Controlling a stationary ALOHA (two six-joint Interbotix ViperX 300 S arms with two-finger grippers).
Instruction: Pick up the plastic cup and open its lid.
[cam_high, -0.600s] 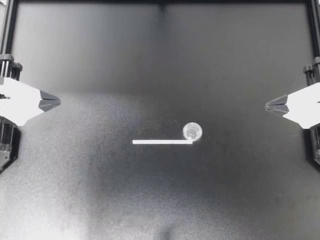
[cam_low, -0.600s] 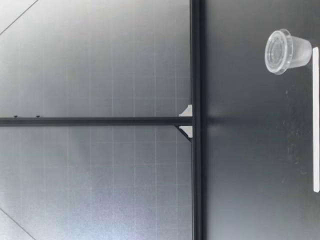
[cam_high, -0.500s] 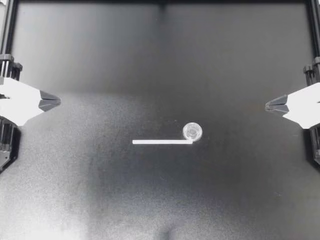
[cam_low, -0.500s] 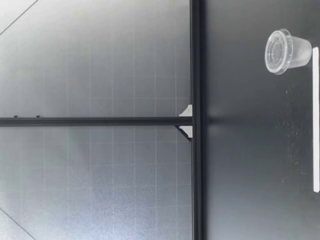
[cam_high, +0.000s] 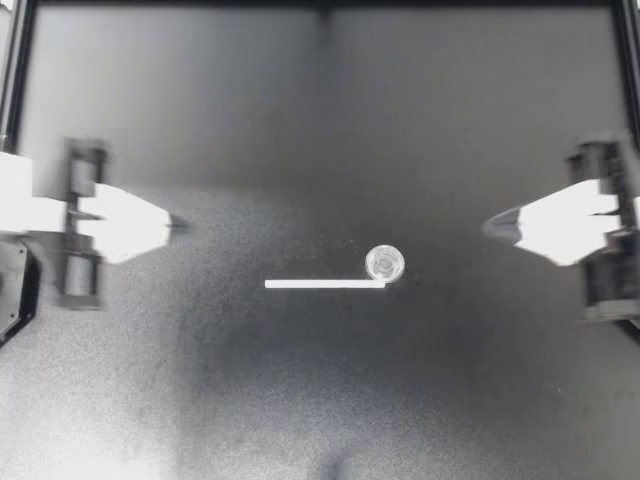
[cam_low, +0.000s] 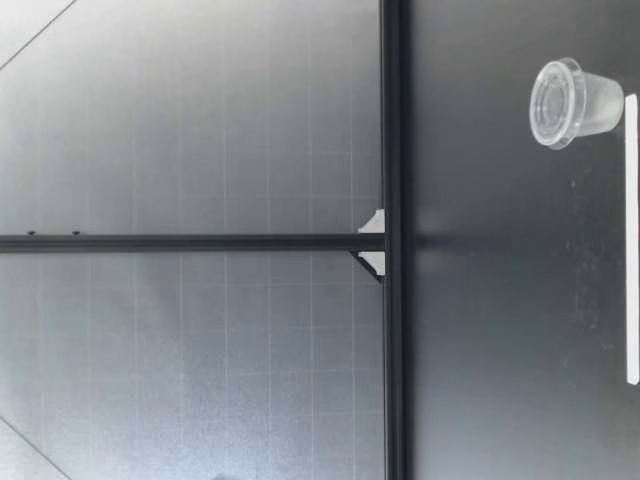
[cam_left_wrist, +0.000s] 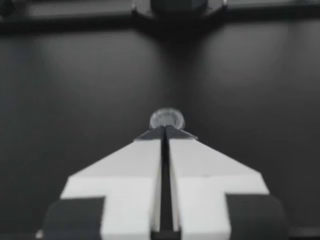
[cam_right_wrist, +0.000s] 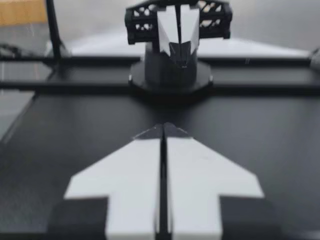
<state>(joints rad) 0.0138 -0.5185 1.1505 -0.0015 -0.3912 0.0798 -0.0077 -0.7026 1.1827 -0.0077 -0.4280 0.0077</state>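
With the jaws on my left arm (cam_high: 112, 225) and right arm (cam_high: 558, 222) pressed together, arriving unspread could knock the light plastic cup (cam_high: 385, 263) over.

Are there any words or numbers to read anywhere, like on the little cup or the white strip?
None can be read.
The cup is clear, and no label or print can be made out on it.
The strip is plain white.
My left gripper and my right gripper carry no writing.
The table has no signs or numbers.
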